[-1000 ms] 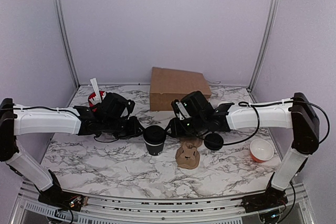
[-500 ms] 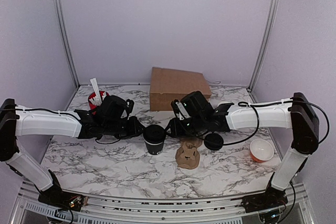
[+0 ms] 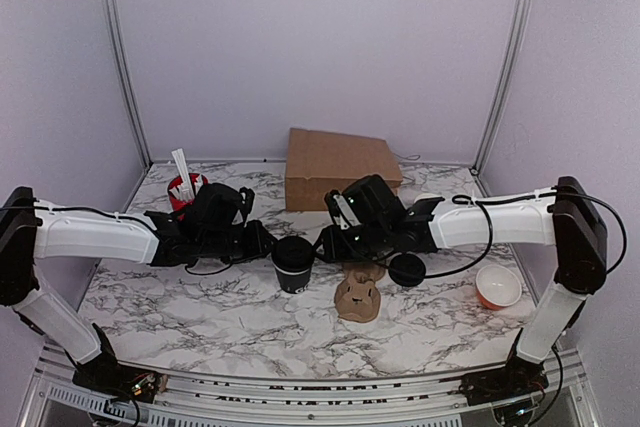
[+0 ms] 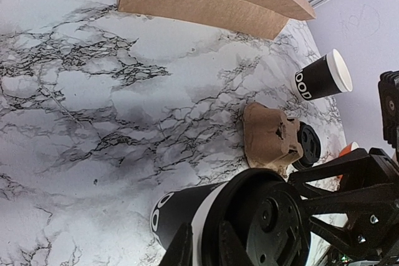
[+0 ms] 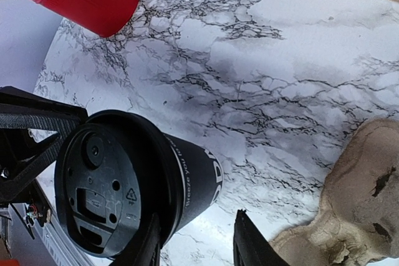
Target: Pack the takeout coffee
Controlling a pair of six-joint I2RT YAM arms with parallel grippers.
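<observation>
The left pincer (image 4: 206, 248), fingers narrowly apart, and the right pincer (image 5: 198, 244), fingers wide apart, flank the lidded coffee (image 3: 293, 263). It stands upright mid-counter (image 3: 190, 302), and neither pincer visibly clamps it. A pulp carrier (image 3: 357, 296) sits just right of it, a paper bag (image 3: 335, 168) behind.

the left arm (image 3: 95, 235) and right arm (image 3: 495, 222) stretch low and inward from either side, forearms near level. the left gripper (image 3: 264, 244) and right gripper (image 3: 322, 241) face each other, tips near but apart, wrists rolled sideways. left fingers (image 4: 184, 250) stand narrowly parted; right fingers (image 5: 247, 241) are spread wider.
</observation>
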